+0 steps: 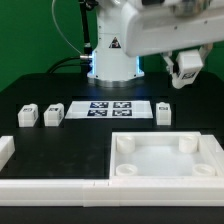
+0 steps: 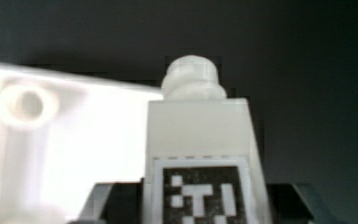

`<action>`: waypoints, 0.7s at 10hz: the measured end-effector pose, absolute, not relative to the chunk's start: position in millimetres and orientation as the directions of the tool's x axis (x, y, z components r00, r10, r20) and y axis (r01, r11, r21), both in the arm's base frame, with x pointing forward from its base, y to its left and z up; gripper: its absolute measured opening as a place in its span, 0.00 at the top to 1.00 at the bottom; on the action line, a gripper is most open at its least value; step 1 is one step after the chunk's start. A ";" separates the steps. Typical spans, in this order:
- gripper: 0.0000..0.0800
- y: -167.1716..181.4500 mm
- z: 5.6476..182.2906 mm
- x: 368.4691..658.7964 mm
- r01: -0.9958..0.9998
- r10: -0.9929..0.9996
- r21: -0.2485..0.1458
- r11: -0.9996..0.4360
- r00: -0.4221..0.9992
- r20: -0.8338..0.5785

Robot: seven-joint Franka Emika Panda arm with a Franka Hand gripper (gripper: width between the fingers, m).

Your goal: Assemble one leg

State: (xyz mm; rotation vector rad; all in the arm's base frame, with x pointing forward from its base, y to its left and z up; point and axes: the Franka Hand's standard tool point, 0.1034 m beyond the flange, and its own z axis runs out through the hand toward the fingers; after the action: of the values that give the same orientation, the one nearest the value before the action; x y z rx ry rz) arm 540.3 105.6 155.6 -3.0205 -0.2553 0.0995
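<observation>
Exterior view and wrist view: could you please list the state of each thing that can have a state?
pincer: shut on the held leg, raised above the table.
held leg: gripped, off the table, peg end away from the pincer.
three loose legs: resting on the table, apart, not gripped.
tray piece: flat on the table, no leg in its sockets.
marker board: flat on the table.

White leg (image 2: 197, 122) bears a seemingly black-and-white marker (image 2: 197, 193).
</observation>
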 end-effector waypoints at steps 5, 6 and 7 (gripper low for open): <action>0.64 90.6 159.1 587.3 0.186 0.152 -0.024 -0.982 0.863 0.482; 0.64 95.8 164.3 610.8 0.182 0.140 -0.018 -0.983 0.810 0.569; 0.64 95.0 166.5 625.8 0.169 0.120 -0.010 -0.986 0.738 0.664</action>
State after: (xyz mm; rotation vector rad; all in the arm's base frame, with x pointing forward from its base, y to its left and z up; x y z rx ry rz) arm 625.8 95.0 166.5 -2.8635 -0.2389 -1.0871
